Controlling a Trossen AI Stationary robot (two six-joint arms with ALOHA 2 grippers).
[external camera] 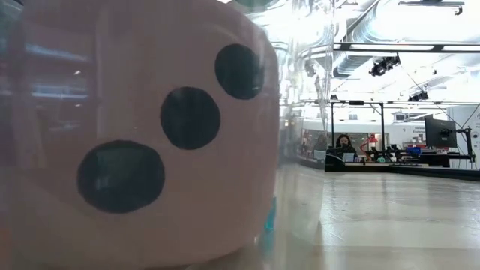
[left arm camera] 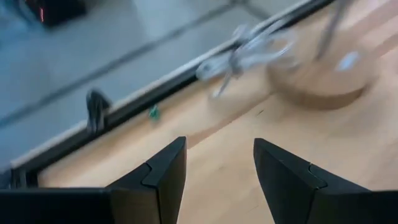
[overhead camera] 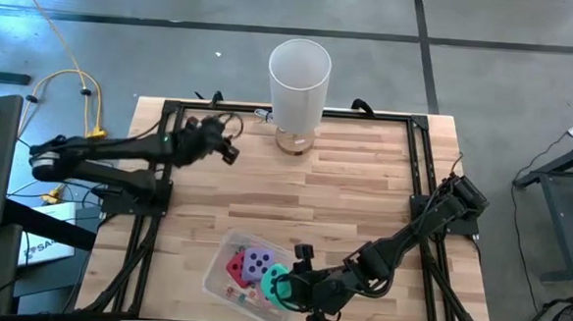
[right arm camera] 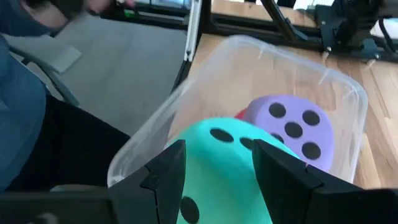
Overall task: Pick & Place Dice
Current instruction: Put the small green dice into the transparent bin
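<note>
The teal-green die (right arm camera: pixel 227 171) sits below the fingers of the right end effector (overhead camera: pixel 294 291), which is part open over the clear plastic bin (overhead camera: pixel 219 266) at about 6 o'clock on the table (overhead camera: pixel 354 194). Inside that bin lie the purple die (overhead camera: pixel 256 264) and, touching it on the 9 o'clock side, the red die (overhead camera: pixel 235 268) — a few tiny coloured beads (overhead camera: pixel 244 296) show on the bin floor. A pink die (external camera: pixel 142 142) fills the low view behind a clear wall; which container that wall belongs to I cannot tell. At 12 o'clock stands a tall white lamp (overhead camera: pixel 298 83) on a round wooden base. The left end effector (overhead camera: pixel 230 154) hovers near 10 o'clock, fingers apart and holding nothing.
</note>
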